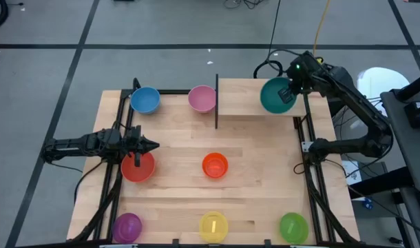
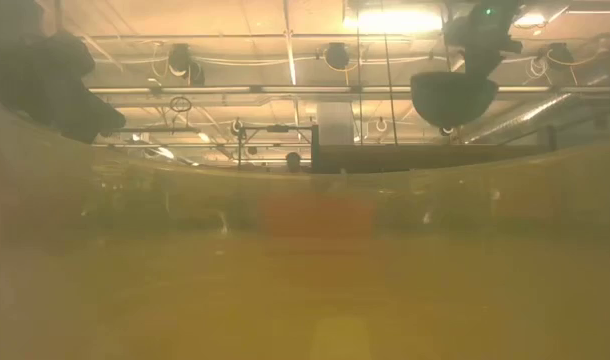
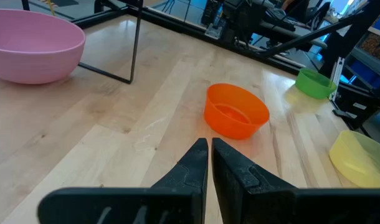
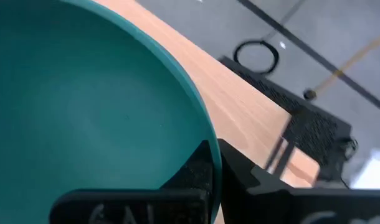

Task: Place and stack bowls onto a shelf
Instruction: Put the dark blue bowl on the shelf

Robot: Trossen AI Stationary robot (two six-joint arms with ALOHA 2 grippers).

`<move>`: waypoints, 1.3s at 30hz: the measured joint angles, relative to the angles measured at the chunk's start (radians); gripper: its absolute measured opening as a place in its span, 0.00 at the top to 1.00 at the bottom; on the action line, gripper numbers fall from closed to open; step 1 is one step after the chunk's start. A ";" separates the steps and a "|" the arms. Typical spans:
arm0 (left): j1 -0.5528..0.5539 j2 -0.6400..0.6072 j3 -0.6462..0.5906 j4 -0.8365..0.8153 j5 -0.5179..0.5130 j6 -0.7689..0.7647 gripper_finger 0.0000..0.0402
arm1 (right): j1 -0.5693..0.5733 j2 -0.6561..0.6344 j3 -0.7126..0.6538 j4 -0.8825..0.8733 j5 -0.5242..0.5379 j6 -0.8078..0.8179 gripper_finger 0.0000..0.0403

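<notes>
Light-wood tabletop (image 1: pixel 258 158) under both arms, grey taped floor all round it. Right gripper (image 1: pixel 290 88) is up at the far right corner, jaws clenched on the rim of the teal bowl (image 1: pixel 275 96), and the right wrist view shows one finger inside the rim, one outside. That bowl hangs above the shelf (image 1: pixel 241 96), and the low view confirms it's clear of the board. Shelf's black bar (image 1: pixel 217 100) runs along its left short side, with the pink bowl (image 1: pixel 202 99) sitting just beside it on the table. Over to the left gripper (image 1: pixel 149 145): fingers pinched almost together on nothing, poised over the red bowl (image 1: pixel 137 167) at the table's left edge. Blue bowl (image 1: pixel 145 100) sits at the far left corner, orange bowl (image 1: pixel 215 165) at centre. Along the near edge: purple bowl (image 1: pixel 127 226), yellow bowl (image 1: pixel 213 226), green bowl (image 1: pixel 292 226), well apart
</notes>
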 joint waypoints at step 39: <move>0.000 0.000 0.000 0.000 0.000 0.000 0.94 | -0.141 0.155 0.000 -0.006 0.026 0.035 0.94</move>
